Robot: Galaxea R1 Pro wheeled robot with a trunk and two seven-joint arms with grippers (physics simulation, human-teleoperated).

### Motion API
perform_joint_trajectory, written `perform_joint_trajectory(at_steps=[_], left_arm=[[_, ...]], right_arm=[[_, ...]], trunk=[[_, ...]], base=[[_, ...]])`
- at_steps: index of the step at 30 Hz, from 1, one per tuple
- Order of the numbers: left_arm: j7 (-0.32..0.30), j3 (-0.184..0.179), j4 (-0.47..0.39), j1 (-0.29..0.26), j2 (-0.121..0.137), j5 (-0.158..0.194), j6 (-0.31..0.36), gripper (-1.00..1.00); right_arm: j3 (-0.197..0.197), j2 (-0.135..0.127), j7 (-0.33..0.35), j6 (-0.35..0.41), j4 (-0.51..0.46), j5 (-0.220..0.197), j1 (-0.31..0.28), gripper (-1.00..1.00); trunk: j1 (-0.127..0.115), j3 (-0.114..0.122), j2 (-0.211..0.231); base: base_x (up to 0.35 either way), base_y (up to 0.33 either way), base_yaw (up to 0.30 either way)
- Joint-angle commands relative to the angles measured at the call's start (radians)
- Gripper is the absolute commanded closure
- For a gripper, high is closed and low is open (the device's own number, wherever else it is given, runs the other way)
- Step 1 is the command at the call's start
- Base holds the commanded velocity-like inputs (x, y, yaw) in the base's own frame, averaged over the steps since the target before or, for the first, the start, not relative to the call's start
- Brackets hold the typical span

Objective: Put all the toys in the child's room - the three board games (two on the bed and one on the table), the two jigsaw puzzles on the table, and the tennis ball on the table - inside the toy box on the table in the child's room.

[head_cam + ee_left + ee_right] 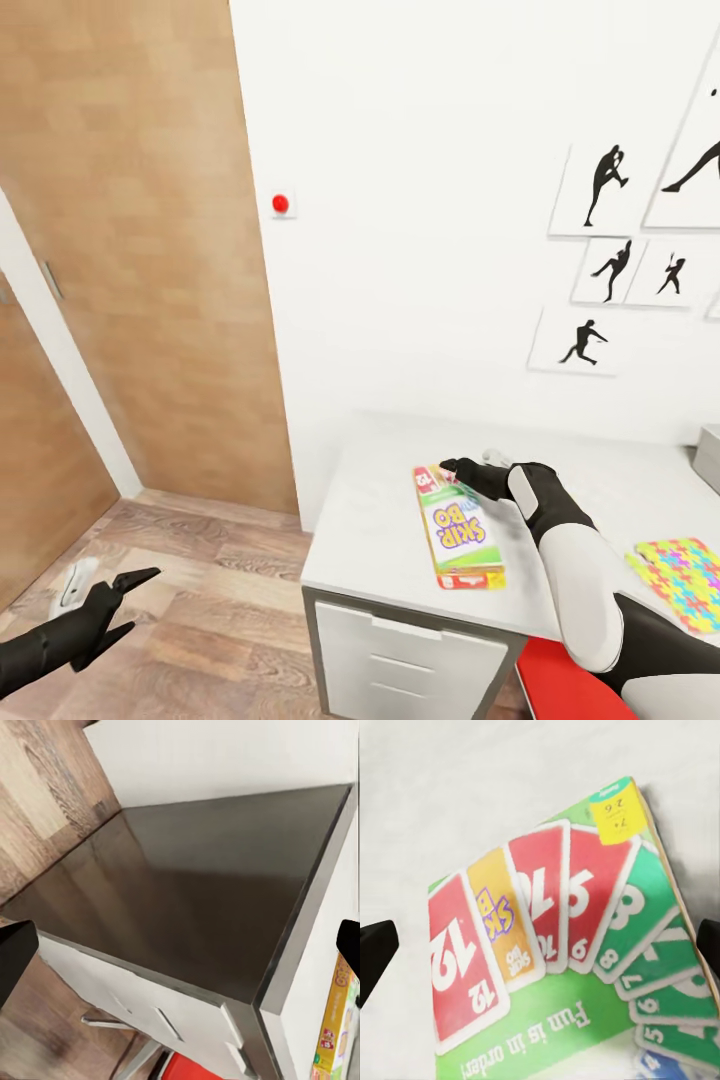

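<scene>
"SKIP-BO" is printed in purple on yellow on the lid of the board game box (pixel 458 527) lying on the table (pixel 370 520), at about five o'clock in the head view. In the right wrist view, fanned cards numbered 12, 10, 5, 9, 8 and 7, a "SKIP-BO" card and the slogan "Fun is in order!" are shown on that box (pixel 562 960).

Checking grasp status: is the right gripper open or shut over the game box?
Open. The right gripper hovers over the game box, which lies flat on the table; the right wrist view shows its fingertips spread wide apart.
</scene>
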Motion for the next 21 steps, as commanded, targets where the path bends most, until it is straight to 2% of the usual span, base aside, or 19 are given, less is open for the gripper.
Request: perform_joint_trajectory(at_steps=[1, 7, 9, 10, 11, 15, 21], left_arm=[[0.01, 0.001, 0.0, -0.001, 0.0, 0.01, 0.0, -1.0], [0.01, -0.003, 0.0, -0.001, -0.002, 0.011, -0.012, -1.0], [0.009, -0.016, 0.0, 0.001, -0.012, 0.012, -0.011, -1.0], [0.01, -0.034, 0.0, 0.003, -0.027, 0.01, -0.013, -1.0], [0.012, -0.048, 0.0, 0.005, -0.04, 0.0, -0.014, -1.0], [0.01, -0.065, 0.0, 0.007, -0.057, -0.056, -0.015, -1.0], [0.009, -0.069, 0.0, 0.008, -0.063, -0.078, -0.015, -1.0]], right_arm=[[-0.005, 0.0, 0.004, 0.006, -0.001, 0.0, -0.001, -1.0], [-0.005, 0.0, 0.004, 0.006, -0.001, 0.0, -0.001, -1.0], [-0.005, 0.0, 0.004, 0.006, -0.002, 0.0, -0.001, -1.0], [-0.005, -0.001, 0.004, 0.006, -0.005, 0.0, 0.0, -1.0], [-0.005, -0.002, 0.004, 0.007, -0.008, 0.0, 0.0, -1.0], [-0.005, -0.009, 0.004, 0.007, -0.012, 0.0, 0.0, -1.0], [-0.005, -0.018, 0.004, 0.007, -0.014, 0.0, 0.0, -1.0]], trunk=[[0.0, 0.0, -0.001], [0.0, 0.006, -0.001], [0.0, 0.007, -0.001], [0.0, 0.007, -0.001], [0.0, 0.008, -0.001], [0.0, 0.008, -0.001], [0.0, 0.008, -0.001]], base=[[0.0, 0.0, 0.239], [0.0, 0.0, 0.224], [0.0, 0.0, 0.113], [0.0, 0.0, 0.064], [0.0, 0.0, 0.041], [-0.035, -0.012, 0.02], [-0.204, -0.09, 0.005]])
